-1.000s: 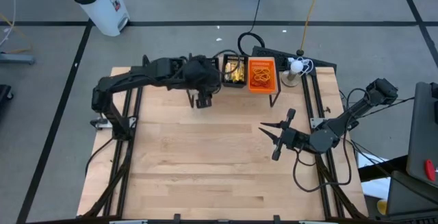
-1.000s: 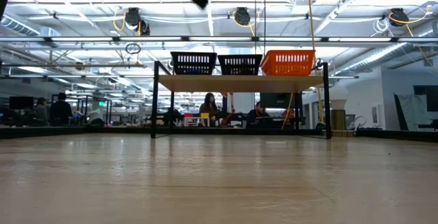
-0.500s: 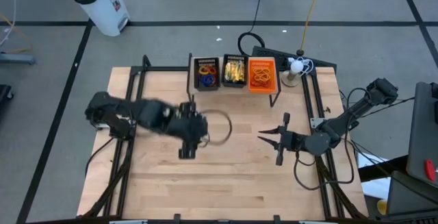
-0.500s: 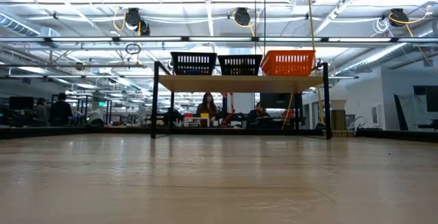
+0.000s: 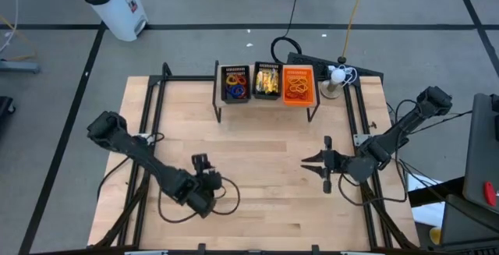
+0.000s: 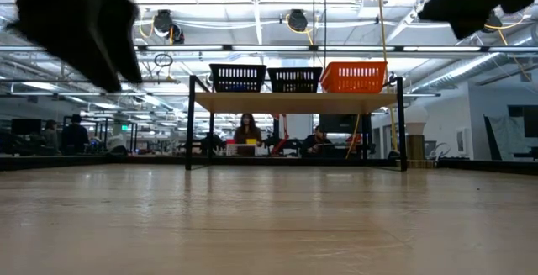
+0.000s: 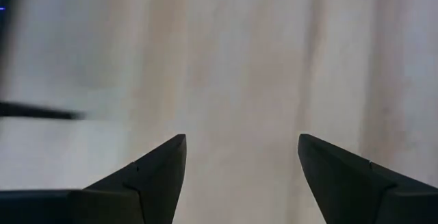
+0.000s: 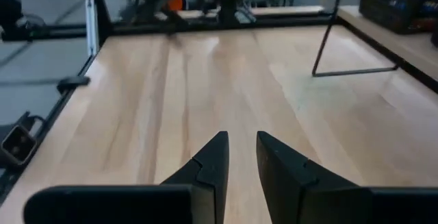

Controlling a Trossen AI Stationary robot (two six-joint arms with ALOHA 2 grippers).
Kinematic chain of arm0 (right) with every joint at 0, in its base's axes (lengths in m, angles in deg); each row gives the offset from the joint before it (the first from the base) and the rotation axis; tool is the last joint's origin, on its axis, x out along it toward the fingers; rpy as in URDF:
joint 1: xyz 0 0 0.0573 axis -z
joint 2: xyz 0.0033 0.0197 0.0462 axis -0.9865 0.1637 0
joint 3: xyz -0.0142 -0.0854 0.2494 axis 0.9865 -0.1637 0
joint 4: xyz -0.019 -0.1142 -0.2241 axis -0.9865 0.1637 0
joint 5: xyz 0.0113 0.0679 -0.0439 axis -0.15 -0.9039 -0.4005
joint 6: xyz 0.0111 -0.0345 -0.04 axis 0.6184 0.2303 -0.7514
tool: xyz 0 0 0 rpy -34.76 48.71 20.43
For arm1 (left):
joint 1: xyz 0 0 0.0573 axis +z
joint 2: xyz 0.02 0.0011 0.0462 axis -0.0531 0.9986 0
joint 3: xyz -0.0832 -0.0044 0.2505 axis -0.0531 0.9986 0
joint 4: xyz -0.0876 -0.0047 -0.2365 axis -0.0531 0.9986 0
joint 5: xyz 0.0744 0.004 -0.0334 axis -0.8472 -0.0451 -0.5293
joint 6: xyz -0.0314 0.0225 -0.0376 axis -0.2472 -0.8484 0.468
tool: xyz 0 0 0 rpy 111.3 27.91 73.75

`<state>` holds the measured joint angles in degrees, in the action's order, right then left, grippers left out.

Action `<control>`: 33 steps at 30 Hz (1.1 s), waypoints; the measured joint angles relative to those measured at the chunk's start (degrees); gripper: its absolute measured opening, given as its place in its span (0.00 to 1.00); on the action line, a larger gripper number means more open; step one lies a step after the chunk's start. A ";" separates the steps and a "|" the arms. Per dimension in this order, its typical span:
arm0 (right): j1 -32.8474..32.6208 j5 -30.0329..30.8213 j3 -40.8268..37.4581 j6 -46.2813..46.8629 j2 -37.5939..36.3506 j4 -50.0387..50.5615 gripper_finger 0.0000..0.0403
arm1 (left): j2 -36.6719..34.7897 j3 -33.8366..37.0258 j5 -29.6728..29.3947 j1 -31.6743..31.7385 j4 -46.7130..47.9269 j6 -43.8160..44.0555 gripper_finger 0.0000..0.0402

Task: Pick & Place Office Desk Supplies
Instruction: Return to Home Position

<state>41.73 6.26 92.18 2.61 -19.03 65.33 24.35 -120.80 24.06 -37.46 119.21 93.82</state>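
The office desk supplies all sit in three baskets lined up on a low black-framed shelf with a wooden top (image 6: 294, 103) at the far edge of the light wooden desk (image 5: 257, 208). From the robot's left, a black mesh basket (image 5: 235, 74) holds thin rubber-band loops in red, orange and blue (image 5: 235, 90). Just beside it, a second black mesh basket (image 5: 267, 69) holds yellow-gold oblong pieces (image 5: 267, 82). At the right end, touching that one, an orange plastic basket (image 5: 310, 84) holds orange rubber-band loops (image 5: 297, 87). Neither arm is near the shelf. The left gripper (image 7: 239, 155) hangs over bare wood at the near left part of the desk, well apart from the baskets; it is released, its two dark fingers (image 7: 157, 172) spread wide with nothing between them. The right gripper (image 8: 241, 142) is over the right side of the desk, pointing across the boards toward the left arm. It is almost clenched, with only a narrow slit between its fingers (image 8: 212, 162), and it grasps nothing. In the low view both arms show only as dark blurred shapes in the upper corners, and a few seated people show in the room behind the shelf.
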 joint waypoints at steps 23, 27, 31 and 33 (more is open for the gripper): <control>4.28 -7.19 -29.81 -11.18 1.46 -60.44 0.17 | -2.07 35.32 31.51 20.25 -77.09 -23.34 0.70; 4.28 -7.15 -29.84 -12.32 1.63 -59.48 0.17 | -2.07 40.83 37.38 24.27 -83.79 -21.92 0.70; 4.28 -7.00 -29.86 -12.35 1.61 -58.34 0.17 | -2.07 45.85 42.24 26.85 -91.79 -21.83 0.70; 4.28 -6.99 -29.88 -12.39 1.61 -57.87 0.17 | -2.25 47.90 44.95 28.12 -95.14 -22.04 0.70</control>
<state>46.01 -0.74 62.30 -9.78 -17.42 7.46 22.09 -72.90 69.01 -9.35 24.07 71.78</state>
